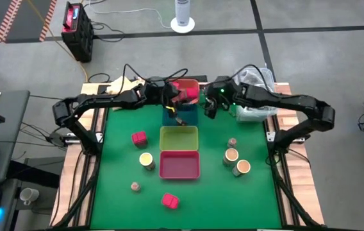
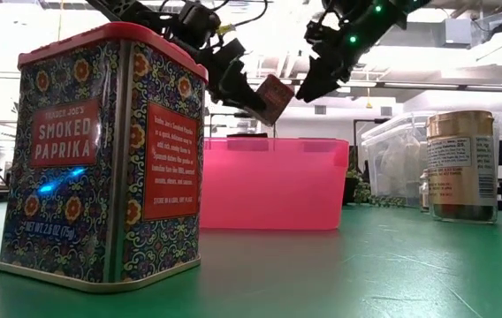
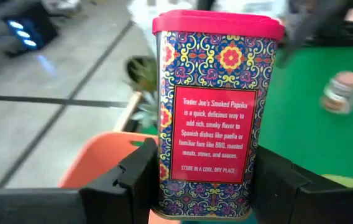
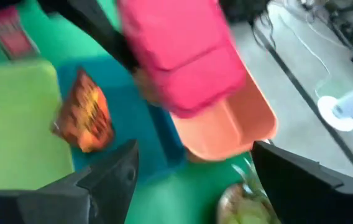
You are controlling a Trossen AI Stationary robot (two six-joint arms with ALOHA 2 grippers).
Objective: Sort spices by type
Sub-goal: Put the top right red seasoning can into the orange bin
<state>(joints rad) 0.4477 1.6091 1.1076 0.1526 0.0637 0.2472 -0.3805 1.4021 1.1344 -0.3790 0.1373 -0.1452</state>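
Note:
My left gripper (image 1: pixel 179 96) is shut on a pinkish-red Smoked Paprika tin (image 3: pixel 210 112) at the table's far middle, above an orange tray (image 3: pixel 102 165). In the low view the tin (image 2: pixel 272 97) hangs tilted above the pink tray (image 2: pixel 273 181). My right gripper (image 1: pixel 211 106) is open just to the right of it and touches nothing. Two more paprika tins (image 1: pixel 139 137) (image 1: pixel 170 201), tan cylinders (image 1: pixel 146 160) (image 1: pixel 231 156) (image 1: pixel 242 167) and small round jars (image 1: pixel 134 187) (image 1: pixel 232 142) stand on the green mat. A small dark orange-brown packet (image 4: pixel 86 118) lies in the blue tray (image 4: pixel 142 134). My left gripper pinches the paprika tin between its two fingers, one on each opposite side wall, low on the body (image 3: pixel 166 174). The fingers (image 3: pixel 133 180) come slanting down from the table's left. The tin is lifted clear, tilted, over the orange tray.
Blue (image 1: pixel 181 117), yellow-green (image 1: pixel 179 137) and pink (image 1: pixel 180 165) trays lie in a row down the table's middle. A clear plastic box (image 1: pixel 254 112) sits at the far right. A small green plant (image 3: pixel 142 71) stands by the far edge. One paprika tin (image 2: pixel 101 159) stands close to the low camera.

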